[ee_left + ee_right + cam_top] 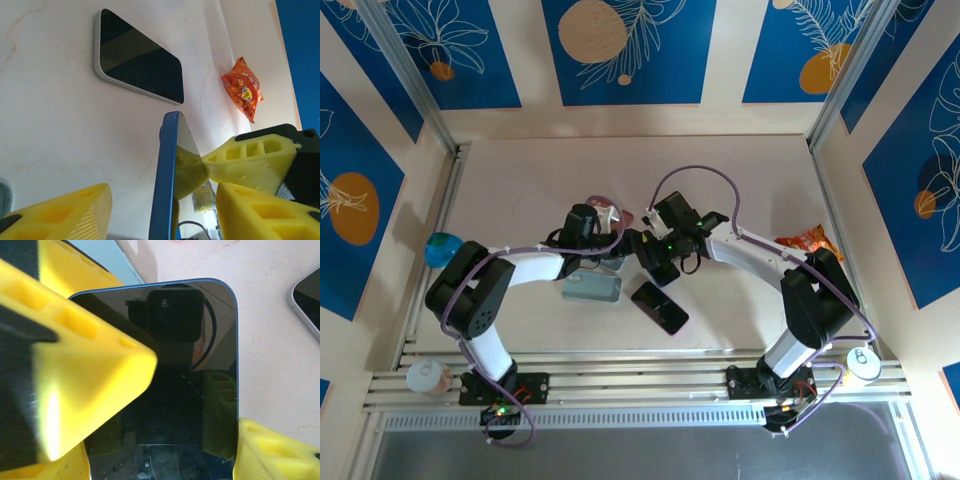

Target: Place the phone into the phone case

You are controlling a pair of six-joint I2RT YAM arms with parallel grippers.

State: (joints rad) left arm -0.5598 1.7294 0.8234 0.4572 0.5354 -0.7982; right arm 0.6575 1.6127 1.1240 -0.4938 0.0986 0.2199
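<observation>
A blue-edged phone (200, 340) with a dark screen is held up off the table, my right gripper (197, 405) shut on it. In the left wrist view the phone (167, 170) stands edge-on. One right finger (250, 160) presses its side edge there. My left gripper (165, 220) is open, with a yellow finger on each side of the phone and neither touching it. From above, both grippers (620, 243) (652, 255) meet at mid-table. The pale blue case (591, 288) lies flat just in front of them, and its edge (107, 260) is visible behind the phone.
A second phone (659, 307) (137, 57) with a pale rim lies screen-up beside the case. An orange snack bag (806, 240) (243, 87) sits to the right. A teal object (442, 247) is at the left edge. Two cans (428, 375) (863, 363) stand on the near rails.
</observation>
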